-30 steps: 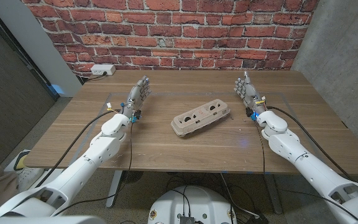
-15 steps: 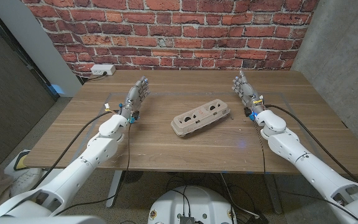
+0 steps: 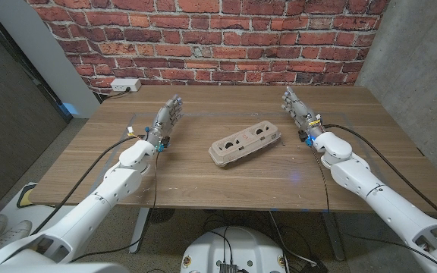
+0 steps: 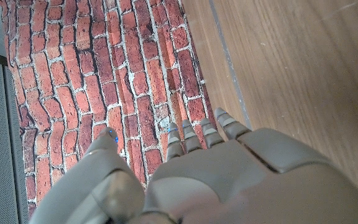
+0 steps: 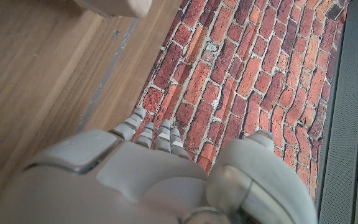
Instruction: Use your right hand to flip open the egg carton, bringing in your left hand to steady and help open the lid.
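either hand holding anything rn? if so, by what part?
Nothing held. Left hand and right hand are both empty, fingers extended, each off to its own side of the closed egg carton, not touching it.

Grey-brown pulp egg carton (image 3: 246, 143), lid closed with two oval openings on top, lying flat at table centre, long axis running from 8 to 2 o'clock

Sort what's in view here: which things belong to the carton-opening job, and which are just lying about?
Part of the job:
- egg carton, closed, mid-table
- right hand, open, apart from the carton
- left hand, open, also apart

Just there:
- wooden table
- white box on the table by the brick wall
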You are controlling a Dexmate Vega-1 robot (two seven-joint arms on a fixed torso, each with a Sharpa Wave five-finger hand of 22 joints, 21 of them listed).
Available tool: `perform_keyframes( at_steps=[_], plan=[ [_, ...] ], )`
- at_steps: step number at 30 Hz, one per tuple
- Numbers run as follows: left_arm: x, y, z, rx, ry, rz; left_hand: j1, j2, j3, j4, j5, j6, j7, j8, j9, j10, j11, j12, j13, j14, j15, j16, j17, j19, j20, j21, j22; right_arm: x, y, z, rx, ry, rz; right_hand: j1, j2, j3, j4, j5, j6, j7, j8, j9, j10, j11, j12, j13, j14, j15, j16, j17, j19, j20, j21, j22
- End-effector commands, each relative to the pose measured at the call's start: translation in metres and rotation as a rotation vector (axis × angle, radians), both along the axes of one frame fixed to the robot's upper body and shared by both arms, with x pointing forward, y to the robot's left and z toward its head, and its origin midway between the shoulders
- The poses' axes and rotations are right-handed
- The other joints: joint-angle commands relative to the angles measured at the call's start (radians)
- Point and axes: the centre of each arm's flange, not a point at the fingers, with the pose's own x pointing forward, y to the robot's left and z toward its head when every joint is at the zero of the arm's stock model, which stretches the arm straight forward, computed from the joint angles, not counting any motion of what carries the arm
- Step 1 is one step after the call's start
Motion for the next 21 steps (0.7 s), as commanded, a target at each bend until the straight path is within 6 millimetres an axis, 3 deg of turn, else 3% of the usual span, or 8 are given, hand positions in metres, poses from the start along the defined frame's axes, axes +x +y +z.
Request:
perform_keyframes(
  at_steps=[1,5,7,10,12,15,19,21],
  plan=[
    [-0.006,-0.007,0.007,0.02,-0.01,0.011,-0.001,0.002,0.003,-0.001,0.006,0.004,0.006,0.003,0.003,0.002,0.002,0.001,0.003,-0.003,-0.036,0.004,0.001,-0.001,0.001,0.004,0.003,-0.017,-0.007,0.002,-0.091,-0.032,-0.007,0.019,-0.005,0.002,-0.011,0.007,-0.01,-0.014,0.001,0.003,-0.008,-0.017,0.0,0.002,-0.01,-0.007,0.002,0.003,-0.003,0.004,0.003,0.002],
    [-0.003,-0.009,0.013,0.032,-0.02,-0.005,-0.001,0.002,0.002,-0.001,0.006,0.006,0.007,0.004,0.003,0.003,0.0,0.002,0.003,-0.003,-0.036,0.005,0.001,-0.001,0.001,0.004,0.003,-0.024,-0.004,0.003,-0.139,-0.066,-0.017,0.032,-0.008,0.003,-0.02,0.007,-0.033,-0.024,-0.005,0.004,-0.03,-0.032,-0.005,0.002,-0.012,-0.011,0.004,0.003,-0.012,0.012,0.0,0.002],
    [-0.003,-0.01,0.013,0.028,-0.023,-0.007,-0.001,0.002,0.002,-0.001,0.006,0.007,0.007,0.004,0.003,0.004,0.001,0.002,0.003,-0.002,-0.036,0.005,0.001,-0.001,0.0,0.004,0.003,-0.027,-0.001,0.004,-0.163,-0.085,-0.03,0.041,-0.011,0.004,-0.027,0.007,-0.046,-0.027,-0.007,0.004,-0.036,-0.037,-0.004,0.003,0.02,-0.039,0.017,0.004,-0.011,0.015,0.002,0.003],
    [-0.002,-0.013,0.012,0.011,-0.021,-0.019,-0.001,0.002,0.002,-0.001,0.006,0.009,0.008,0.005,0.003,0.006,0.001,0.003,0.003,-0.002,-0.037,0.005,0.001,-0.001,0.0,0.004,0.003,-0.032,0.002,0.004,-0.221,-0.093,-0.037,0.044,-0.013,0.004,-0.029,0.007,-0.059,-0.028,-0.01,0.004,-0.05,-0.046,-0.007,0.003,0.026,-0.045,0.017,0.004,-0.012,0.018,0.002,0.003],
    [-0.004,-0.015,0.011,0.019,-0.026,-0.021,-0.001,0.002,0.001,-0.001,0.006,0.009,0.008,0.005,0.003,0.006,0.001,0.003,0.003,-0.002,-0.037,0.006,0.001,-0.001,0.0,0.004,0.003,-0.036,0.004,0.002,-0.243,-0.103,-0.037,0.045,-0.017,0.002,-0.031,0.007,-0.081,-0.033,-0.013,0.005,-0.067,-0.044,-0.009,0.004,0.017,-0.017,0.012,0.005,-0.016,0.034,0.002,0.003],
    [-0.004,-0.015,0.01,0.032,-0.014,-0.031,-0.002,0.002,0.001,-0.001,0.006,0.01,0.008,0.005,0.003,0.006,0.001,0.003,0.003,-0.002,-0.037,0.005,0.001,-0.001,-0.001,0.004,0.003,-0.041,0.004,-0.001,-0.257,-0.116,-0.048,0.046,-0.018,0.001,-0.032,0.007,-0.091,-0.037,-0.013,0.006,-0.075,-0.047,-0.009,0.004,0.007,-0.006,0.009,0.006,-0.016,0.043,0.002,0.003],
    [-0.006,-0.011,0.016,0.073,-0.019,-0.02,-0.002,0.002,0.001,-0.001,0.006,0.018,0.011,0.008,0.003,0.007,0.0,0.004,0.003,-0.002,-0.036,0.006,0.001,-0.001,-0.001,0.005,0.003,-0.053,0.007,-0.004,-0.252,-0.147,-0.085,0.048,-0.023,-0.003,-0.035,0.008,-0.09,-0.046,-0.004,0.006,-0.064,-0.064,0.003,0.005,0.058,-0.074,0.026,0.009,-0.013,0.043,0.005,0.004],
    [-0.007,-0.008,0.018,0.059,-0.023,-0.016,-0.002,0.002,0.0,-0.001,0.006,0.018,0.011,0.008,0.003,0.008,-0.001,0.004,0.003,-0.002,-0.036,0.006,0.001,-0.001,-0.001,0.005,0.003,-0.055,0.008,-0.005,-0.274,-0.156,-0.09,0.05,-0.025,-0.004,-0.037,0.009,-0.085,-0.051,0.0,0.006,-0.054,-0.071,0.008,0.005,0.078,-0.056,0.031,0.009,-0.001,0.04,0.01,0.004]
  ],
)
